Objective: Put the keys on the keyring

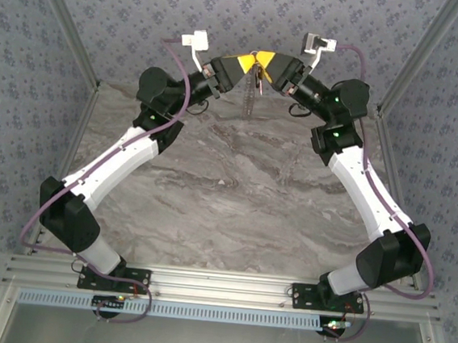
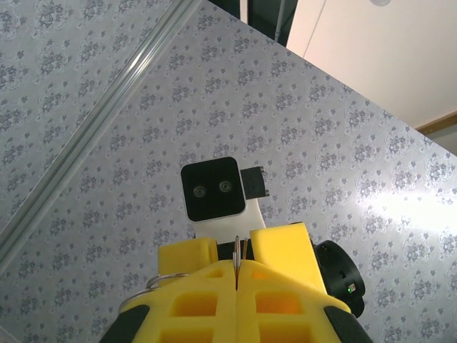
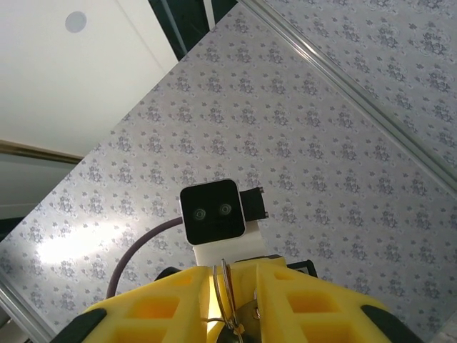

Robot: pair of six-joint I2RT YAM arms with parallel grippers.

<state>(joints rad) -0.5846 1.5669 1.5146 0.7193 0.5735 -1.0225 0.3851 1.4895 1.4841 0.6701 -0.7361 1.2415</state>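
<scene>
Aloft, the keyring [image 1: 252, 97] is hung well above the table [image 1: 227, 188]. The left gripper [image 2: 237, 275] is clenched on its thin metal; whether it is grasped by the right gripper [image 3: 232, 280] cannot be told. Under a sideways tug it could be dropped.

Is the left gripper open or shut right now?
Shut. The left gripper has its yellow fingers pressed together, thin metal piece pinched in the seam.

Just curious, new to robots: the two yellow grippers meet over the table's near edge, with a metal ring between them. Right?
Not near: in the top view the left gripper and right gripper meet over the table at its far edge, with the metal keyring between them.
</scene>
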